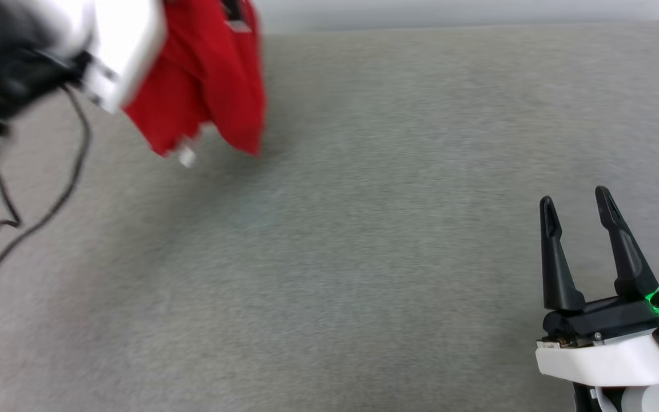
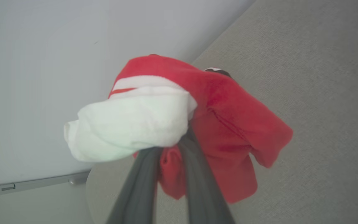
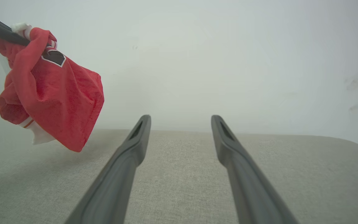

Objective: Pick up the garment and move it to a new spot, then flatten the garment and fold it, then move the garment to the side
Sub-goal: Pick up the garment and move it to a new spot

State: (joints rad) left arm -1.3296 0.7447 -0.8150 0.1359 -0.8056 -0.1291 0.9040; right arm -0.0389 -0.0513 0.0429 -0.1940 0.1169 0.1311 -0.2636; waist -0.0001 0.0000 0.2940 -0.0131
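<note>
**Clerk:** Largest item first, please.

**Inspector:** Grey woven surface (image 1: 364,229), spanning the head view. A pale wall (image 3: 228,62) rises behind its far edge.

**Clerk:** Next?

**Inspector:** Left forearm (image 1: 118,46), white housing, at 11 o'clock in the head view, blurred.

**Clerk:** And the garment?

**Inspector:** The garment (image 1: 209,74) hangs bunched just beyond that forearm, between 11 and 12 o'clock. In the right wrist view it sits at 10 o'clock, and its lowest fold appears clear of the surface, with a shadow beneath. A white sleeve (image 2: 129,127) bulges at 9 o'clock in the left wrist view, with striped trim above it.

**Clerk:** What holds it?

**Inspector:** The left gripper (image 2: 172,152). Its two dark fingers are drawn close together with red cloth pinched between them, and more cloth is draped over the tips.

**Clerk:** The other one?

**Inspector:** The right gripper (image 1: 575,196) is at 4 o'clock in the head view, well apart from the garment. Its fingers are spread with nothing between them, pointing toward the wall and well above the surface.

**Clerk:** Smaller items?

**Inspector:** A black cable (image 1: 55,209) trails from the left arm toward 8 o'clock. A black print patch edged in white (image 3: 53,57) is at the garment's upper part. The lettering is not legible.
</note>
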